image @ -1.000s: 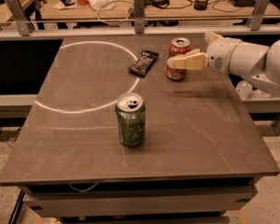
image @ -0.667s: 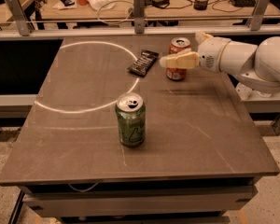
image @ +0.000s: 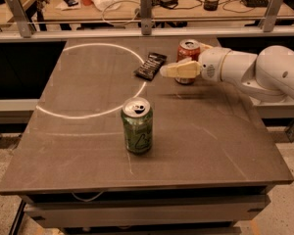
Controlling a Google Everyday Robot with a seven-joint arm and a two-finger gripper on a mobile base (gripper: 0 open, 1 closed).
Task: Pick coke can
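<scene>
The coke can (image: 188, 49), red-orange with a silver top, stands upright at the table's far right. My gripper (image: 176, 65) reaches in from the right at can height. Its near cream finger (image: 179, 70) lies across the front of the can's lower half and reaches past it to the left. The far finger is mostly hidden behind the can. The jaws stand open with the can between them, and the can rests on the table.
A green can (image: 137, 125) stands upright in the middle front of the table (image: 220, 146). A flat black snack packet (image: 150, 65) lies just left of the gripper. A white circle is marked on the table's left half. A railing and a cluttered desk run behind.
My gripper has moved left, so its fingers now straddle the coke can and reach past it. Neither can nor the packet has moved.
</scene>
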